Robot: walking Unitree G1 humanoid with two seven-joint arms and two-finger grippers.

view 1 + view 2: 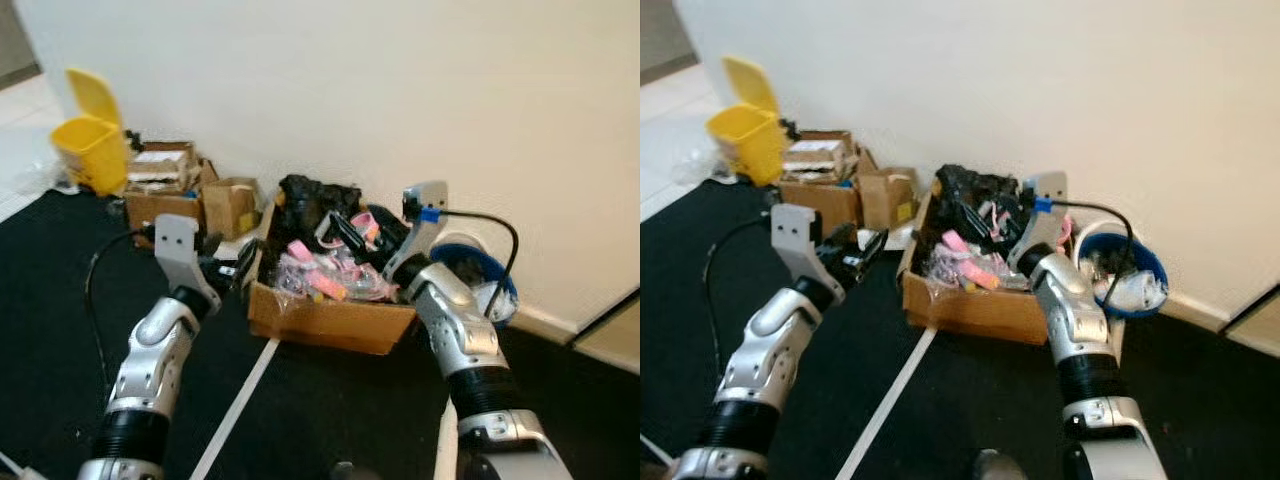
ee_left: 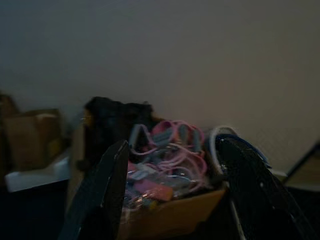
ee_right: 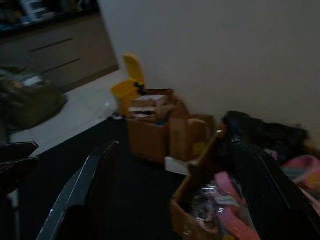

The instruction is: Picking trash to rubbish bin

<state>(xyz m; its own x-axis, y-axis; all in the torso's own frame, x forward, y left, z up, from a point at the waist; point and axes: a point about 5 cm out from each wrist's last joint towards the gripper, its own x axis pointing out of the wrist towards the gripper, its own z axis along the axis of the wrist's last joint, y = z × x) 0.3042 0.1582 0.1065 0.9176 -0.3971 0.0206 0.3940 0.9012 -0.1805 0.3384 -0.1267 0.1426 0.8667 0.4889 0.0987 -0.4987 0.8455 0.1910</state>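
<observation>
Over the trash-filled cardboard box (image 1: 330,318), right gripper (image 1: 345,232) and, beside it, left gripper (image 1: 232,268), both open, empty.

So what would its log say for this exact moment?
left gripper: open, facing brown cardboard box of pink trash | right gripper: open, over box | round blue rubbish bin: beside box

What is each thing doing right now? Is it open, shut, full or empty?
Yellow plastic bin: lid flipped up, open.
Big brown cardboard box: open, heaped with pink and black trash.
Blue round bucket: open, holding white trash.
Smaller cardboard boxes: flaps open, stuffed with papers.
Left gripper: open, holding nothing, beside the big box.
Right gripper: open, over the trash heap.
</observation>
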